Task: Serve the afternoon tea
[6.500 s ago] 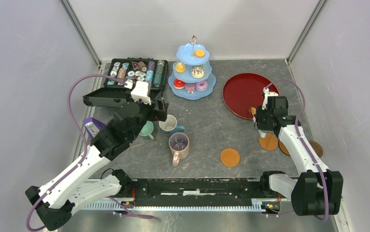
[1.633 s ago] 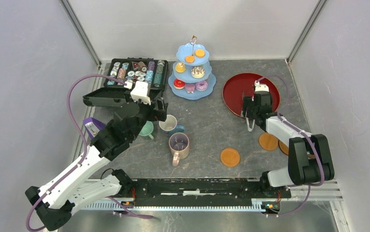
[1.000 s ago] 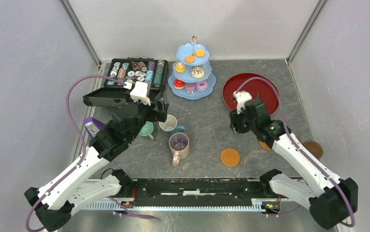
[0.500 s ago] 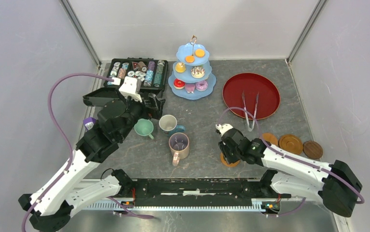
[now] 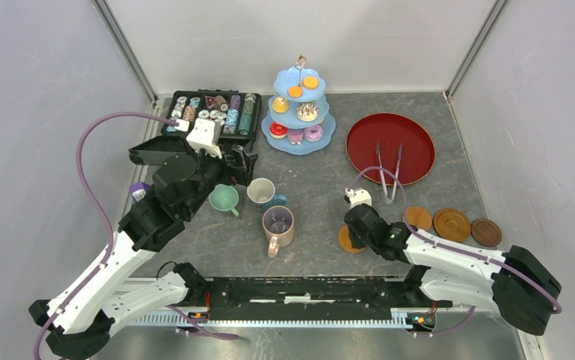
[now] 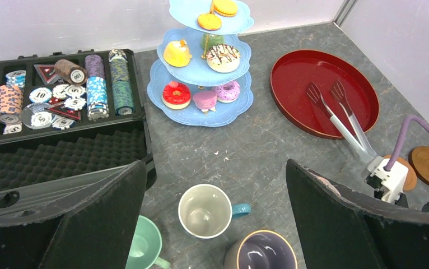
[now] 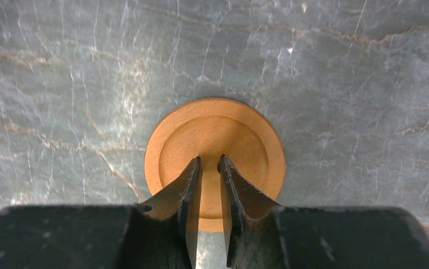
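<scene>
Right of the purple mug [image 5: 278, 223], right fingers [image 7: 197, 171], having dropped the tongs [image 5: 388, 174], pinch nearly shut over a coaster [image 7: 215, 134]; left fingers [image 5: 241, 161] wide, empty. Coaster service apparently starting.

Your left arm [image 5: 119, 255] and right arm [image 5: 457, 259] share white links, black joint housings, a purple cable [image 5: 119, 114] looping to a white wrist box [image 5: 203, 135], and matte black wedge-shaped fingers [image 7: 181, 190].
</scene>
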`<state>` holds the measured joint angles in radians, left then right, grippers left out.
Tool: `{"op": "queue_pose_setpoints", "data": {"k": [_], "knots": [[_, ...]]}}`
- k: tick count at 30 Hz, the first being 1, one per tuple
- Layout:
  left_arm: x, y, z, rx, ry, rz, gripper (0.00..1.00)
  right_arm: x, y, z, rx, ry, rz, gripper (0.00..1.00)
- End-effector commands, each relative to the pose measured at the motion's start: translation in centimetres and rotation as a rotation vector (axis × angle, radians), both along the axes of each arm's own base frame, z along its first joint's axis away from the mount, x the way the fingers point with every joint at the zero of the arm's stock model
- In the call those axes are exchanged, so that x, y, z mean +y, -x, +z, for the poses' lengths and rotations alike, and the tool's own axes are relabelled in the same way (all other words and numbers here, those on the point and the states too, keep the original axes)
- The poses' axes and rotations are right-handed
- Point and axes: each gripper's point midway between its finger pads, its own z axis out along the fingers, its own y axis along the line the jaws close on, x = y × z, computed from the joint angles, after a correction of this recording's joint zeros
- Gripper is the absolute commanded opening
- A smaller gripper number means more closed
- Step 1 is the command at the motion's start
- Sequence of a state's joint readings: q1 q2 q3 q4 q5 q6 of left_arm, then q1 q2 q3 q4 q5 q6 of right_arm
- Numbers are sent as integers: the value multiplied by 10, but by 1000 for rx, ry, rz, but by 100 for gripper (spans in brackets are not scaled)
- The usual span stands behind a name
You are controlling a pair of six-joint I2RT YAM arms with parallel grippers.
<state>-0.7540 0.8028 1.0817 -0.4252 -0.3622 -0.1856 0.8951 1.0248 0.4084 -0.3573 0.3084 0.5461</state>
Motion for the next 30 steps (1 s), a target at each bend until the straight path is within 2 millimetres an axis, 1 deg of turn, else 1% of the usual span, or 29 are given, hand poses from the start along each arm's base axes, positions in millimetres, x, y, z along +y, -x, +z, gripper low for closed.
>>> {"op": "queue_pose_setpoints", "data": {"k": [1,4,8,10,11,12,15,18,22,24,27,30], "knots": [[2,-3,19,-50,47,23,100,6,-22,0,-88,-33,-83,25],[3,-7,19,-58,41,40,100,12,-34,0,-118,-17,-84,26],[8,-11,15,-72,34,75,100,21,-55,0,-151,1,-92,27],[10,-12,12,-74,24,87,100,27,-67,-2,-146,-10,-90,28],[11,-13,10,-73,16,92,100,29,-70,-6,-130,-6,-87,27],[12,-14,8,-73,10,100,100,36,-79,-6,-136,-27,-82,28],[15,-15,3,-73,-8,117,100,48,-101,-2,-143,-44,-87,29],[18,-16,1,-77,-18,131,100,54,-125,-2,-150,-44,-99,29],[22,-17,-4,-82,-26,149,100,55,-155,-1,-160,-37,-116,30],[23,-17,-7,-80,-31,155,100,49,-166,-1,-174,-13,-128,30],[24,-18,-11,-82,-31,161,100,38,-179,0,-173,-5,-157,31],[19,-19,-13,-77,-29,145,100,36,-186,2,-177,3,-141,32]]}}
